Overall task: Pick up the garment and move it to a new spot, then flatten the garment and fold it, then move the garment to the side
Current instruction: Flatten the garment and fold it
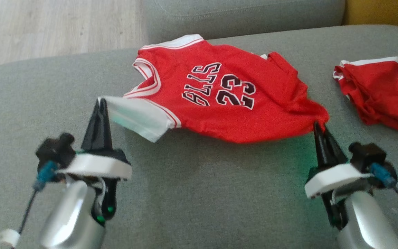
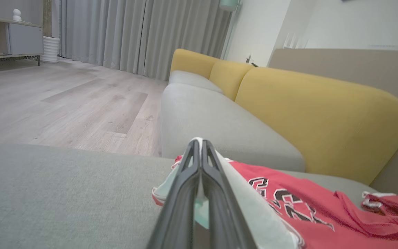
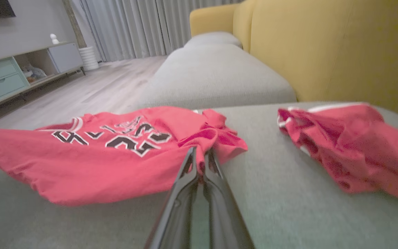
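Observation:
A red jersey [image 1: 219, 93] with black "23" lettering and white trim lies spread on the grey cushion [image 1: 192, 193], its near edge lifted off the fabric. My left gripper [image 1: 100, 103] is shut on the jersey's white sleeve [image 1: 140, 116]; in the left wrist view the white cloth [image 2: 244, 197] is pinched between my fingers [image 2: 185, 186]. My right gripper [image 1: 318, 126] is shut on the jersey's red hem corner [image 3: 202, 148], at the near right. In the right wrist view the jersey [image 3: 92, 152] stretches away to the left.
A second crumpled red garment [image 1: 378, 91] lies on the cushion at the right, also seen as a red heap [image 3: 351, 145]. A yellow sofa back [image 2: 316, 114] rises behind, another grey seat [image 1: 240, 14] lies beyond, and wooden floor [image 1: 47, 27] is at far left.

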